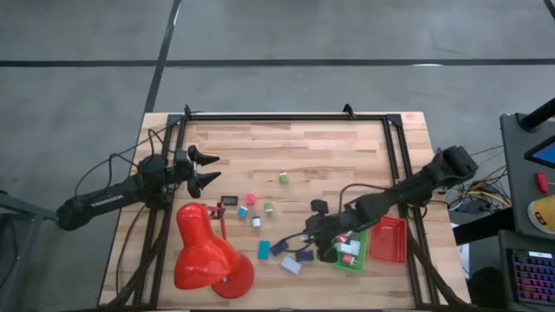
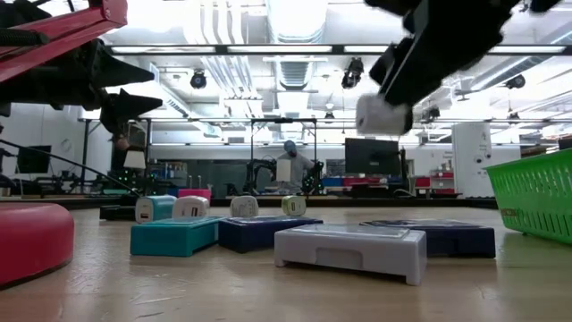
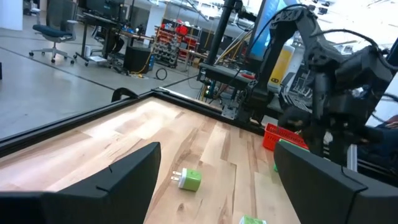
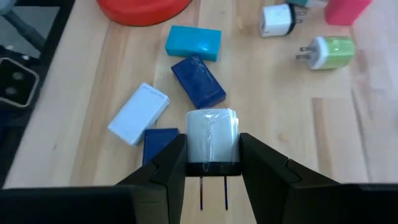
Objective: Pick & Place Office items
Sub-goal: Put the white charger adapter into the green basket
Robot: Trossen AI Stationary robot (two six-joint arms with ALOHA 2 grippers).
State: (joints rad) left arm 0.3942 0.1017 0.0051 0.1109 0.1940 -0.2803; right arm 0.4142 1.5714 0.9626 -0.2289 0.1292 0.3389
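My right gripper (image 4: 212, 163) is shut on a white plug cube (image 4: 212, 135) and holds it above the table, just left of the green tray (image 1: 354, 260). Below it the office items lie flat on the wood: a teal block (image 4: 193, 42), two dark blue blocks (image 4: 198, 81), a pale block (image 4: 138, 113), a white plug (image 4: 277, 20) and a green plug (image 4: 329, 51). In the low view the cube (image 2: 382, 114) hangs clear of the blocks. My left gripper (image 1: 215, 169) waits open at the table's left, with a green plug cube (image 3: 189, 179) ahead of it. My right gripper pinches the white plug cube by two opposite sides (image 4: 189, 149) between its two fingers (image 4: 169, 163). The fingers slant down from the table's right side. The cube is lifted clear of the table, and its two metal prongs (image 4: 213, 193) point back toward the wrist.
A big red desk lamp (image 1: 208, 251) lies at the front left. A red tray (image 1: 388, 238) stands right of the green tray. More small cubes (image 1: 250, 200) lie mid-table and a green one (image 1: 284, 178) farther back. A black frame (image 1: 286, 117) rims the table.
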